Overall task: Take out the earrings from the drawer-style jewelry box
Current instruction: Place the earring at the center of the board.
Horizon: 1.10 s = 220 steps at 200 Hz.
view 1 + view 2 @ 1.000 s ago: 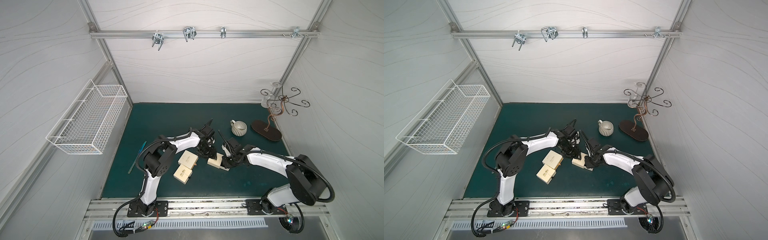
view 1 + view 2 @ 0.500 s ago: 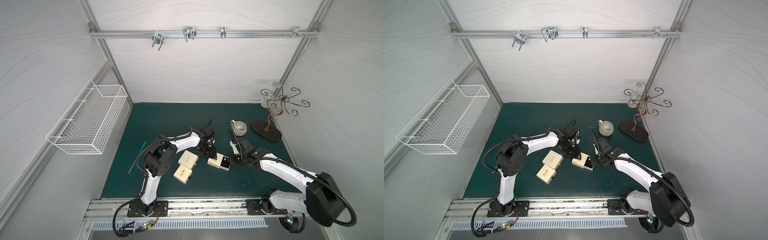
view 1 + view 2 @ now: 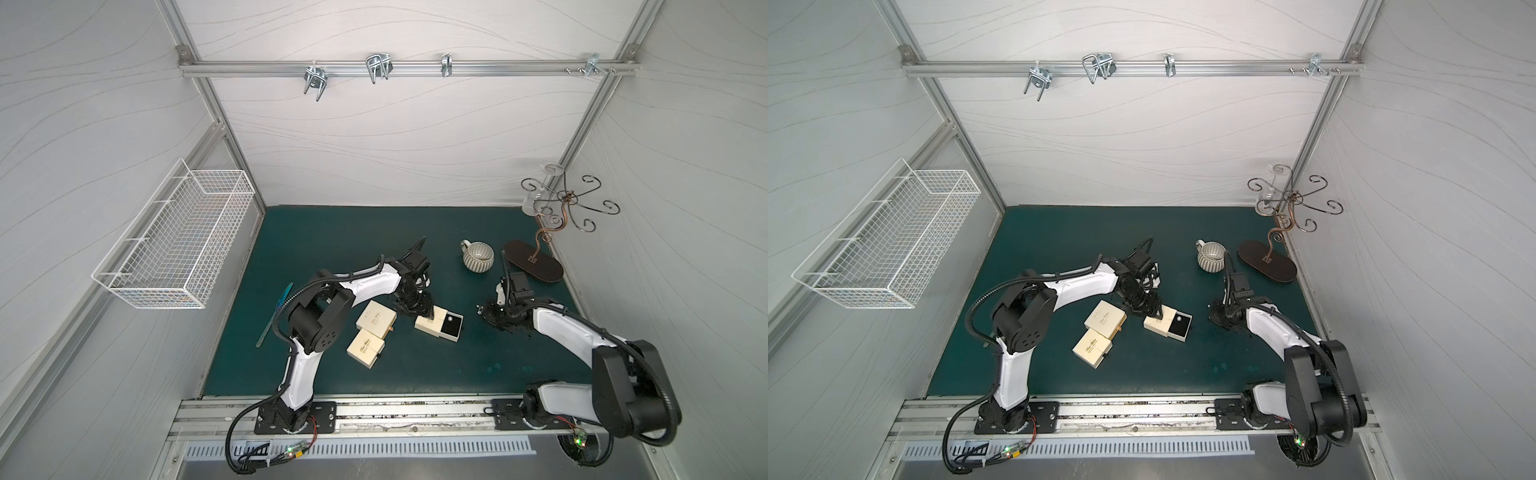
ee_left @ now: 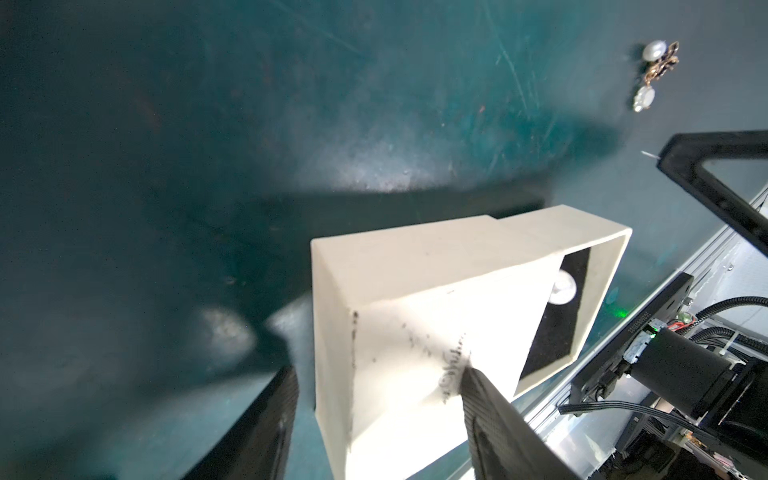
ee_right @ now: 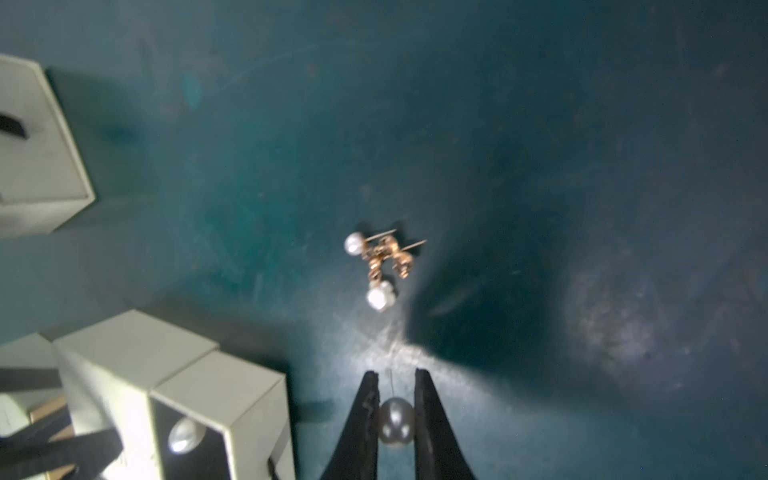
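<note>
right gripper (image 5: 397,374) clamped on a round glossy pearl earring (image 5: 395,422) over scuffed teal mat (image 5: 582,166); beyond it, tangled gold-tone earrings (image 5: 380,266) with pale beads lie on the mat. left gripper (image 4: 376,370) fingers apart, one resting on smooth cream box (image 4: 415,270), another pearl (image 4: 563,289) in its black-lined drawer (image 4: 598,257)

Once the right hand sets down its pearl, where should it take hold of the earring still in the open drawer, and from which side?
Probably the round pearl itself, pinched across its middle, coming straight down. The drawer walls ring it and the sleeve covers the inner end, so only the top is open; no post shows to grip.
</note>
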{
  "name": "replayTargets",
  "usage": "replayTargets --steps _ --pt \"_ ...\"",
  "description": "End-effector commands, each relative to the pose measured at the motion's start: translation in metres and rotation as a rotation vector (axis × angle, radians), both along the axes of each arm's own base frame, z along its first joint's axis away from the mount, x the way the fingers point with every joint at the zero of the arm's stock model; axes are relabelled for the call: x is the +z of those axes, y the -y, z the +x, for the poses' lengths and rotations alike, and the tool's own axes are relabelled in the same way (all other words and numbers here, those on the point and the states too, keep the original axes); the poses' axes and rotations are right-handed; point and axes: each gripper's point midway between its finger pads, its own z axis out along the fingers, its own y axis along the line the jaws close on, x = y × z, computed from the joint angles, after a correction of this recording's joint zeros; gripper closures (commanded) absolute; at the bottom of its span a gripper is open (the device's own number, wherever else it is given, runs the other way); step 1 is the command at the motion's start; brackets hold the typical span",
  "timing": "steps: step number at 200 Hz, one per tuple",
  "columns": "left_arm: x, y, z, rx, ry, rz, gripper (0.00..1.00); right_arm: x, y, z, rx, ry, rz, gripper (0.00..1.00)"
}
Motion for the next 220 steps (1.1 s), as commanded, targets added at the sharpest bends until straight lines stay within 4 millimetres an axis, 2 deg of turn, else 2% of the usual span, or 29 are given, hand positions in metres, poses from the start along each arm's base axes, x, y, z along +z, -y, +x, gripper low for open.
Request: replayTargets --steps 1,45,74,90,142,168,220 --pt "-0.027 -0.019 0.008 0.018 0.015 0.112 0.35 0.0 -0.004 0.011 -0.034 0.003 0.072 0.93" --pt "-0.027 -0.019 0.008 0.016 0.015 0.112 0.35 -0.009 -0.004 0.018 -0.055 -0.021 0.089 0.9" --pt "-0.026 -0.018 0.009 0.015 0.017 0.111 0.35 -0.012 -0.001 0.017 -0.058 -0.029 0.069 0.8" --pt "-0.027 -0.018 0.008 0.013 0.016 0.11 0.35 -0.007 0.001 0.018 -0.057 -0.014 0.053 0.74" --pt "-0.027 -0.017 0.008 0.01 0.015 0.103 0.35 0.014 0.005 0.011 -0.032 0.048 -0.025 0.69" --pt "-0.025 -0.016 0.009 0.01 0.021 0.097 0.35 0.025 -0.008 0.005 0.043 0.085 -0.051 0.68" --pt "-0.023 -0.013 0.011 0.005 0.025 0.086 0.36 0.052 -0.058 -0.006 0.291 0.188 -0.083 0.68"
